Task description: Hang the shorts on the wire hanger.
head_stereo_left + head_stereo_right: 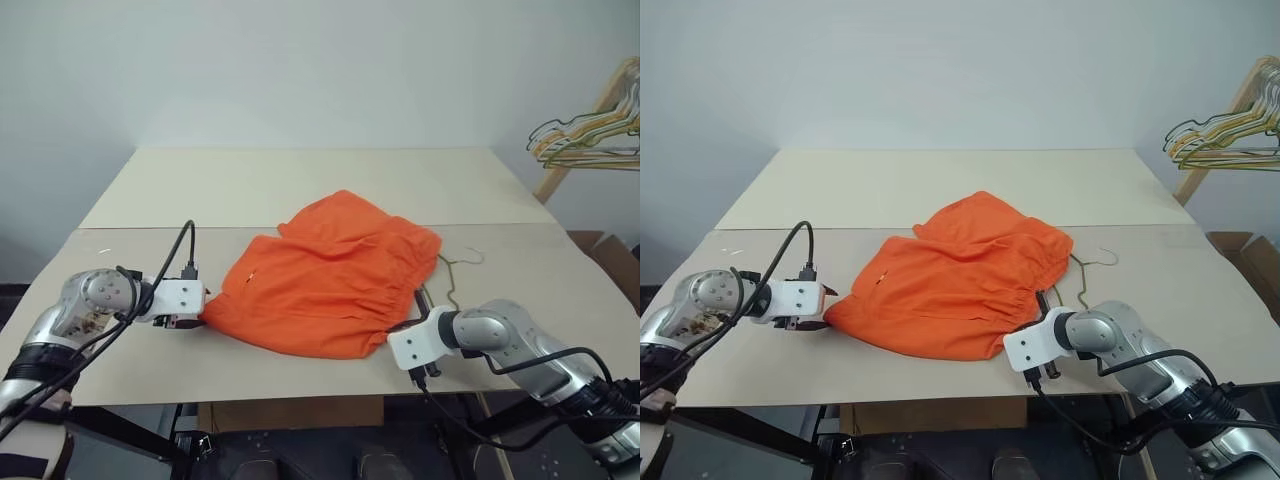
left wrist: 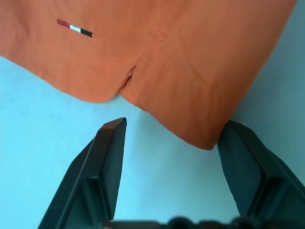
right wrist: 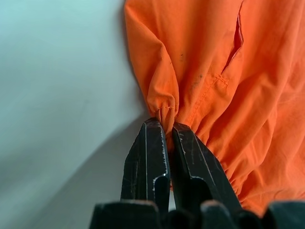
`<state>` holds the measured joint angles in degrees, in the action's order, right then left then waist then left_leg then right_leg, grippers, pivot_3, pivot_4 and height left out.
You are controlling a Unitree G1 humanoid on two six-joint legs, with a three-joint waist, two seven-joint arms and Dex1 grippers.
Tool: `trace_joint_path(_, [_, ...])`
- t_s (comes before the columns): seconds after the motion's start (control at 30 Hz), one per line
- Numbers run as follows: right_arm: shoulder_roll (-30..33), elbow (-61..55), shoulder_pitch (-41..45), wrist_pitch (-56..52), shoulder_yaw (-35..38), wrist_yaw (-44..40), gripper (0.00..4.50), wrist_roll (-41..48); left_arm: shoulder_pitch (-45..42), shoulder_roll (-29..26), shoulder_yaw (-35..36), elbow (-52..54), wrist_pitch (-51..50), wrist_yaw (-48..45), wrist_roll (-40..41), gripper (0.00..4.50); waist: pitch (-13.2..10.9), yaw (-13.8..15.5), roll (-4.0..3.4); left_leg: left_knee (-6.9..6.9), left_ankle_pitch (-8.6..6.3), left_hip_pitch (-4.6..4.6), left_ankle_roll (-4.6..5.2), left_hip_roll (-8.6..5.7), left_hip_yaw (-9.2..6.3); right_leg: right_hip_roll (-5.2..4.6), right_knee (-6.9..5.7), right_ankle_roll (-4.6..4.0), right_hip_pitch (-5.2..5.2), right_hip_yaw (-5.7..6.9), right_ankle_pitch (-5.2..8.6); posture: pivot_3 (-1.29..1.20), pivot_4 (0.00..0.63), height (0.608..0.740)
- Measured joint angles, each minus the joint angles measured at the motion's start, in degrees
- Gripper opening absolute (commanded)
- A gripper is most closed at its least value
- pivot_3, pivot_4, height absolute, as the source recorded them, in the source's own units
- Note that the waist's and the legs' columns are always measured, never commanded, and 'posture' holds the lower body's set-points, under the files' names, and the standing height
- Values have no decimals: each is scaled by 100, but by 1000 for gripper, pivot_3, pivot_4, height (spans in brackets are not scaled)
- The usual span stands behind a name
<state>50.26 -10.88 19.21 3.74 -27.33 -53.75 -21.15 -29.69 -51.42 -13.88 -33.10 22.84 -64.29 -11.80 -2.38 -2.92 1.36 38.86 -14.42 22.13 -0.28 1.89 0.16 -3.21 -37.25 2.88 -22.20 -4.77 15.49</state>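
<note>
1. Clearly, the shorts [image 1: 335,272] are spread flat on the tabletop [image 1: 300,185], near its front edge, between the two arms.
2. The right pincer [image 3: 167,128] is closed tight on a gathered fold of the waistband at the shorts' right front corner; that corner appears to be held so the fabric can be lifted or pulled taut.
3. The left pincer [image 2: 167,136] is held open, with nothing gripped. One finger [image 2: 112,157] rests over bare tabletop, the other just beside a leg-hem corner, so the corner seems lined up for a grasp not yet made.
4. The hanger [image 1: 452,272] lies on the tabletop at the shorts' right edge. Its small hook and a stretch of wire are seen beyond the waistband; the rest is hidden by the fabric, and whether it runs under or inside cannot be told.
5. A bunch of hangers [image 1: 590,135] is kept on a wooden rack at the far right, well apart.
6. Judged from this, hanging is not yet done.
</note>
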Motion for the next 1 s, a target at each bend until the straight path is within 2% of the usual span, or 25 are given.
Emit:
trace_joint_path(0.03, [-25, 4, -5, -1, 17, 4, 13, -3, -70, 72, -7, -129, 52, -5, -12, 3111, 7, 15, -8, 1, 0, -2, 0, -1, 0, -1, 0, 1, 3, 0, 0, -109, 0, 740])
trace_joint_path(0.13, [-60, 11, -21, -3, 83, 5, 0, -14, -187, 171, -36, -369, 176, -79, -26, 2573, 20, 32, -20, 1, 0, -4, 0, -4, 0, -2, 2, 2, 7, 0, 1, -111, 0, 740])
trace_joint_path(0.37, [-157, 29, -28, -6, 116, 5, 0, -80, -207, 273, -125, -607, 343, -220, -36, 184, 45, 26, -47, 1, 0, -4, 0, -3, 0, -1, 2, 2, 7, 0, 1, -112, 0, 740])
trace_joint_path(0.63, [-399, 132, 1, -240, 134, 60, 0, -310, 40, 99, -103, -201, 204, -201, -37, 83, 47, -33, -45, -2, 0, -1, 0, 1, -2, 2, 2, 1, 2, -1, 1, -100, 0, 740])
trace_joint_path(0.73, [-463, 153, 35, -284, 154, 144, 0, -447, 532, -263, 2, 701, -305, -339, 4, 83, 47, -122, -45, -7, -2, 4, 3, 1, -3, 2, 2, 2, -5, -3, 2, -99, 0, 740])
trace_joint_path(0.87, [-454, 207, 58, -174, 165, 203, 0, -582, 1747, -910, 347, 2709, -1576, -720, 321, 83, 47, -281, -45, -9, -5, 9, 6, 5, 0, 1, 3, 3, -13, -11, 6, -89, 0, 740])
trace_joint_path(1.0, [-435, 306, 68, -15, 171, 265, 0, -689, 2912, -1310, 776, 4376, -2722, -834, 543, 83, 46, -292, -43, -9, -8, 4, 9, 5, 0, 2, 2, 2, -10, -10, 7, -73, 0, 740])
